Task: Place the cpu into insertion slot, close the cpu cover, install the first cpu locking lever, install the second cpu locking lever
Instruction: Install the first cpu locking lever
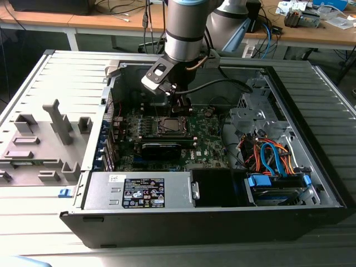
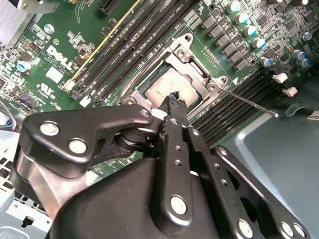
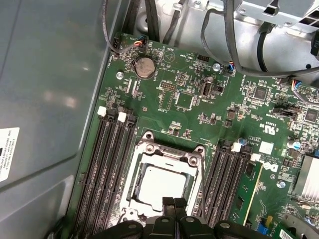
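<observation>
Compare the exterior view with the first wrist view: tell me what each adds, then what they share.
Exterior view adds: the arm, the power supply and the blue and orange cables. First wrist view adds: the coin battery and the white memory latches. Shared: the green motherboard, the cpu in the insertion slot, and the shut gripper at the slot's edge.

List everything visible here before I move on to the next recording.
cpu: one, silvery-grey, in the insertion slot
cpu cover: one, silvery frame, down around the cpu
lever rod: one, thin metal, jutting from the slot's corner
motherboard: one, green, inside the computer case
memory slots: several, black, either side of the slot
power supply: one, grey, inside the case
cables: several, orange and blue, exterior view's right
fixture tray: one, grey, exterior view's left
gripper: one, black, at the slot's edge
</observation>
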`<act>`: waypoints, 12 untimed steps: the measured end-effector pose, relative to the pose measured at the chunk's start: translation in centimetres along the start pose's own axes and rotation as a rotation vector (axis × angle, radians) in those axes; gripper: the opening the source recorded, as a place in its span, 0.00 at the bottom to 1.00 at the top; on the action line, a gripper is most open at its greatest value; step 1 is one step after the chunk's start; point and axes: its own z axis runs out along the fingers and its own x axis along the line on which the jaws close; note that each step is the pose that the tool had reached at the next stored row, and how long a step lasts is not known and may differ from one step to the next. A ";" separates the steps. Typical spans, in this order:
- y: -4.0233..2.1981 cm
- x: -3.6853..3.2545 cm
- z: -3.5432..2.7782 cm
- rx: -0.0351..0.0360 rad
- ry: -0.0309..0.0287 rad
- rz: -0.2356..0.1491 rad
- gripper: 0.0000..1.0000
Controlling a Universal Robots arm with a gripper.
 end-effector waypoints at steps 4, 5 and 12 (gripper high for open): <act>0.00 0.00 0.01 0.0004 -0.0025 -0.014 0.11; 0.00 0.00 0.01 0.0004 -0.0029 -0.017 0.11; 0.00 0.00 0.03 0.0009 -0.0067 -0.041 0.11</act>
